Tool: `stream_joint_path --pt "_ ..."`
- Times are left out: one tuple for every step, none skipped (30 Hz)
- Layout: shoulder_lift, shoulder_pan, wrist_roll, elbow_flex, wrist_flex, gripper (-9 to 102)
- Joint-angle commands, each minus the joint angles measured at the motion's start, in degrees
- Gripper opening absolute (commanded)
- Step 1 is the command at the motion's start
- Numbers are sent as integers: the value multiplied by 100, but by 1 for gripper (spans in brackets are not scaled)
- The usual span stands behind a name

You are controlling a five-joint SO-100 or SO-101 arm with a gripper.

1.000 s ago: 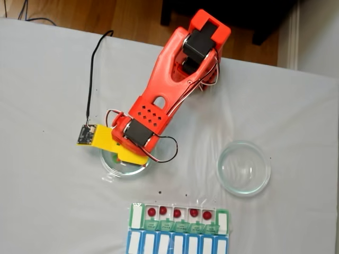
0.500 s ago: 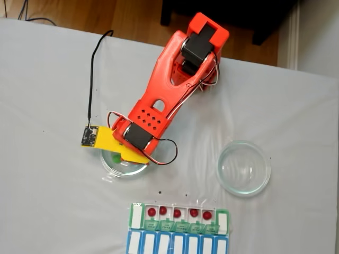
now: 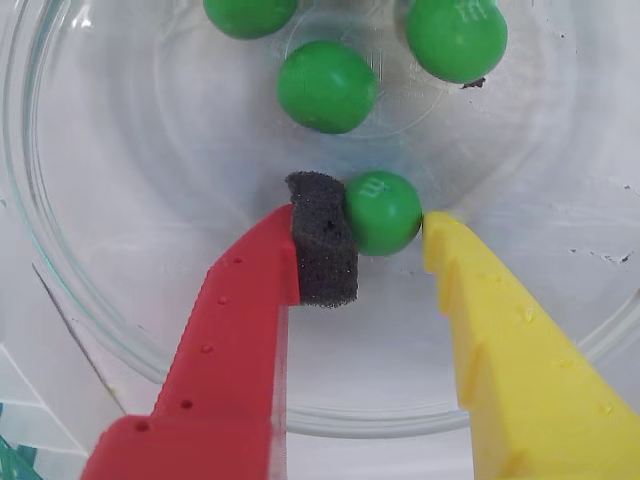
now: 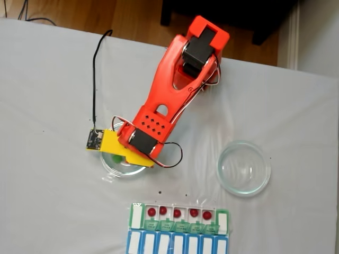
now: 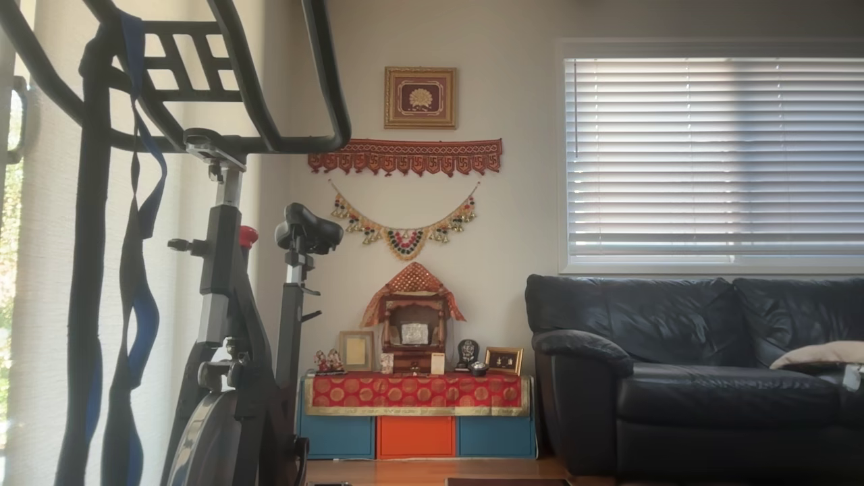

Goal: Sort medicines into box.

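Wrist view: gripper (image 3: pixel 385 225) sat low inside the left glass dish (image 3: pixel 60 290), jaws nearly together on one green ball (image 3: pixel 382 211) — the foam pad (image 3: pixel 322 240) on the red finger (image 3: pixel 235 340) touched its left side, the yellow finger (image 3: pixel 510 340) tip met its right side. Three more green balls (image 3: pixel 327 86) lay beyond it near the dish centre, apart from the fingers; four green counted in total. Dish wall curved close behind both fingers.

Fixed view: arm (image 4: pixel 167 90) reached down over that dish (image 4: pixel 108 165), which was near the box (image 4: pixel 179 230) but not touching it. Five red balls (image 4: pixel 152 211) sat one per open compartment in the green row, with the end compartments shut. The right dish (image 4: pixel 243 168) stood well apart with bare cloth (image 4: pixel 47 201) around it.
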Motion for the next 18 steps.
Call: stream_joint_path --pt "123 -79 62 -18 -79 13" --pt "123 -79 62 -9 -97 12" --pt "123 -79 62 9 -105 12" --pt "123 -79 53 9 -105 12" --pt "123 -70 44 18 -105 12" --pt "132 -62 44 18 -105 12" --pt "141 -44 44 18 -114 12" --pt "149 -35 44 18 -114 12" --pt "149 -26 53 18 -123 12" --pt "141 -26 79 26 -149 12" --pt "132 -26 105 53 -185 12" --pt "141 -35 149 114 -246 11" --pt "176 -53 149 185 -316 11" --pt "229 -70 149 272 -396 10" --pt "281 -79 141 352 -457 10" --pt "316 -97 132 413 -510 9" --pt "343 -105 132 466 -536 9" --pt "343 -114 123 492 -563 9"
